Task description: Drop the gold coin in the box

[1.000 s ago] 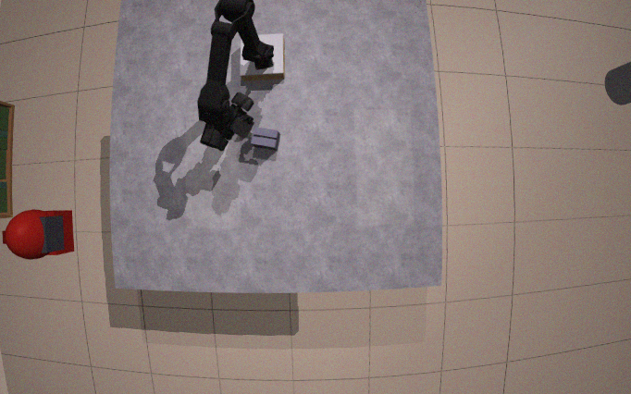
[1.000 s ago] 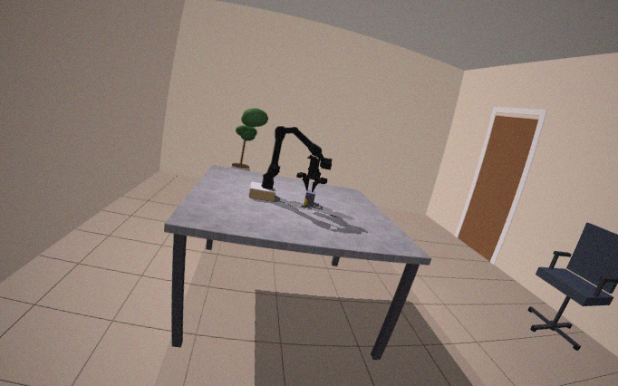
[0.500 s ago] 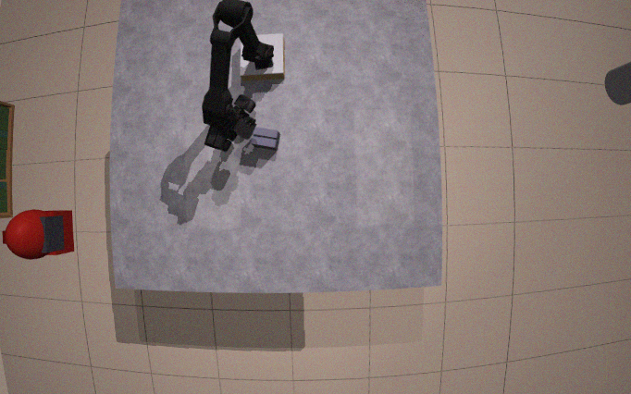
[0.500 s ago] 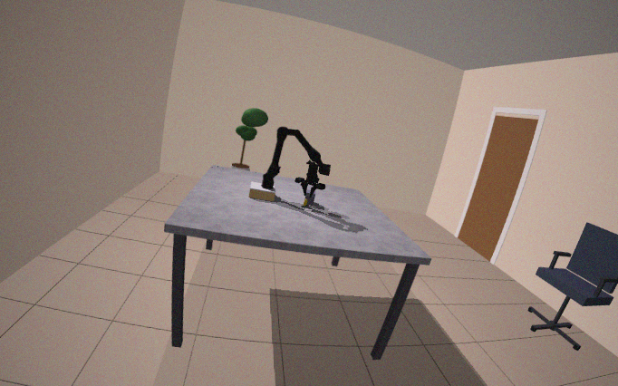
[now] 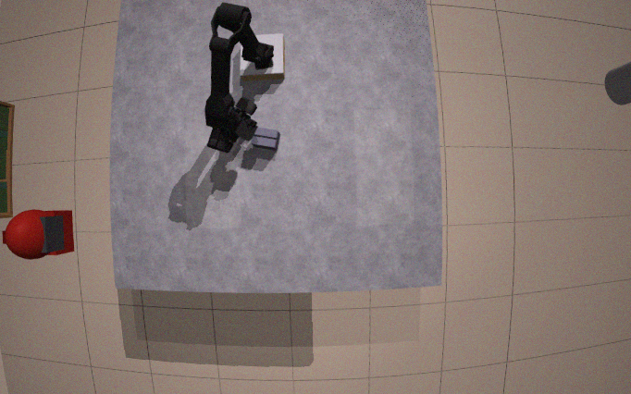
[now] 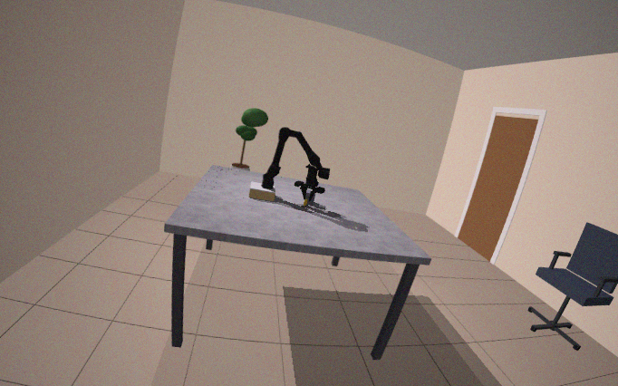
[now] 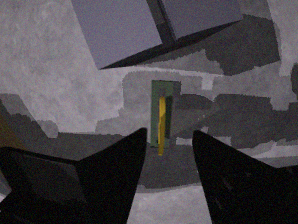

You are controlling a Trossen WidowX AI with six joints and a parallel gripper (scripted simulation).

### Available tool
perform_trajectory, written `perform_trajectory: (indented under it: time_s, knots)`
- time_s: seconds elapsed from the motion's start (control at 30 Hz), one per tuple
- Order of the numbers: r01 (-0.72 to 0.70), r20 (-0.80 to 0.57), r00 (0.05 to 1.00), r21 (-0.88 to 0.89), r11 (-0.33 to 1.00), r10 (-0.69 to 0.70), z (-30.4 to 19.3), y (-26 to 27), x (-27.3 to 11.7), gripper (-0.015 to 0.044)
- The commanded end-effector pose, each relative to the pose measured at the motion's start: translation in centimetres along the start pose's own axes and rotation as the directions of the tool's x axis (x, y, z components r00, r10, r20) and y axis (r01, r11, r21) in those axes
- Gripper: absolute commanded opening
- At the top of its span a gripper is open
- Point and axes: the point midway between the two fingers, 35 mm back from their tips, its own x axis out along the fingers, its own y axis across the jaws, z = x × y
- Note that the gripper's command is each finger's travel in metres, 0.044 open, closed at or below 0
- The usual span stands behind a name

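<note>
Wrist view: coin [image 7: 161, 124] upright in holder [image 7: 164, 95] at 12 o'clock of claw [image 7: 168, 141], between the fingertips, untouched. Claw part-open, holding nothing. Box [image 7: 123, 10] beyond at 11.
</note>
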Motion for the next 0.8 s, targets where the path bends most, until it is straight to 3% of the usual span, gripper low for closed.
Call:
perform_trajectory:
  time_s: [0.0,0.53,0.7,0.77]
  knots:
    - [-0.018,0.001,1.0,-0.005,1.0,0.018,0.0,0.4,1.0,0.0161]
    - [-0.018,0.0,1.0,-0.005,1.0,0.018,-0.1,0.6,3.2,0.0161]
    - [-0.018,0.0,1.0,-0.005,1.0,0.018,-0.1,0.6,3.2,0.0029]
    - [-0.018,0.0,1.0,-0.005,1.0,0.018,-0.1,0.6,3.2,0.0016]
